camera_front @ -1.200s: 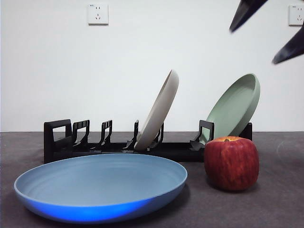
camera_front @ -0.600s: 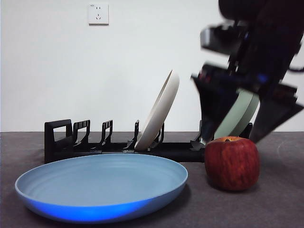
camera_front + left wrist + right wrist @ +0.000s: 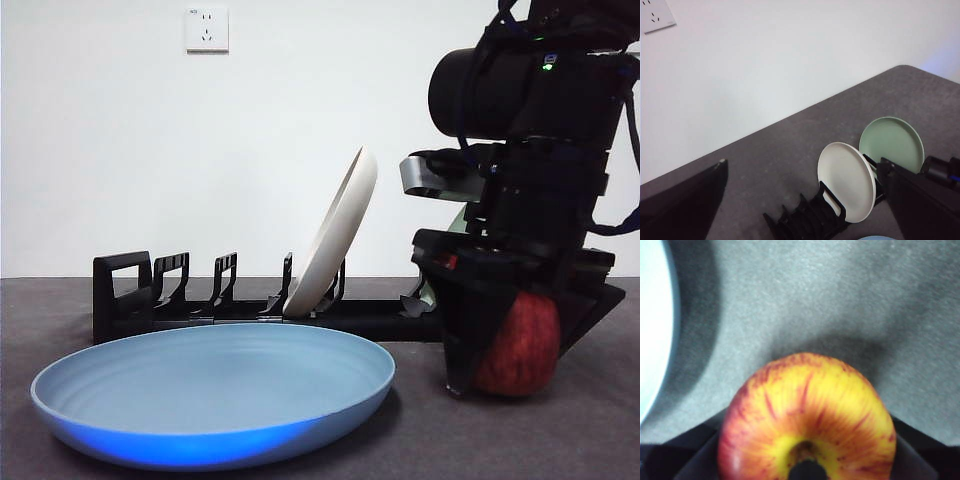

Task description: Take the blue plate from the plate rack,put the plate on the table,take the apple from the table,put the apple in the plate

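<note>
Right gripper (image 3: 505, 375) was down over the apple (image 3: 520, 345), one black finger (image 3: 465, 335) on each side of it. Fingers closed on the fruit, gripping it. Apple sat on the surface (image 3: 600, 430), dark grey, felt-like weave. From the right wrist camera the apple (image 3: 807, 420) showed red streaks over yellow around the stem hollow.

Blue plate (image 3: 213, 392) lay flat on the surface just beside the apple, matte, shallow, raised rim. Behind it the plate rack (image 3: 170, 300), low black plastic with slotted uprights, held a cream plate (image 3: 335, 235) leaning on edge. Sage-green plate (image 3: 891, 142) stood in the rack's end slot, mostly hidden behind the arm in the front view.

Left gripper (image 3: 805, 210) hung high above the rack, fingers wide apart, holding nothing.
</note>
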### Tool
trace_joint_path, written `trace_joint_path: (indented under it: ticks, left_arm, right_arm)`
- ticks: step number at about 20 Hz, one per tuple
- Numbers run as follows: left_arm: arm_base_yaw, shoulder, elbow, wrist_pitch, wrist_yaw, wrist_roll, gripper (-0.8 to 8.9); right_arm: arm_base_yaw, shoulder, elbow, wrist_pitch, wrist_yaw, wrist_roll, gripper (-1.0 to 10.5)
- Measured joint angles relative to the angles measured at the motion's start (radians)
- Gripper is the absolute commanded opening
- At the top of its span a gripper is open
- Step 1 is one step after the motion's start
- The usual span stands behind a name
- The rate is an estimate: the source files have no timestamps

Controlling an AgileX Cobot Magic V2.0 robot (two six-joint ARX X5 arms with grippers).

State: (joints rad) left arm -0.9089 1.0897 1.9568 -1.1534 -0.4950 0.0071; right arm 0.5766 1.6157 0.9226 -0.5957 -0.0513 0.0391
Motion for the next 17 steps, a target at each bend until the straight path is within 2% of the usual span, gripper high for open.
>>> trace_joint_path:
  ticks: [2,4,6,9,13,17]
  left_arm:
    - [0.000,-0.009,0.000,-0.010,-0.014,0.000,5.02]
    - [0.000,-0.023,0.000,-0.024,-0.079,0.000,5.02]
    - [0.000,-0.033,0.000,-0.048,-0.173,0.000,5.02]
    - [0.000,-0.040,0.000,-0.119,-0.339,0.000,5.02]
    - [0.000,-0.042,-0.001,-0.182,-0.494,-0.001,5.01]
    - [0.000,-0.050,-0.001,-0.182,-0.517,-0.002,5.01]
  right_arm:
    - [0.006,-0.040,0.006,-0.034,0.001,0.006,-0.1]
    - [0.028,-0.094,0.038,-0.045,0.000,0.022,-0.1]
    - [0.067,-0.143,0.085,-0.042,-0.003,0.033,-0.1]
    - [0.153,-0.148,0.159,-0.017,-0.079,0.041,-0.1]
    - [0.278,-0.092,0.219,0.089,-0.079,0.047,-0.1]
    - [0.343,0.067,0.314,0.098,-0.079,0.048,-0.1]
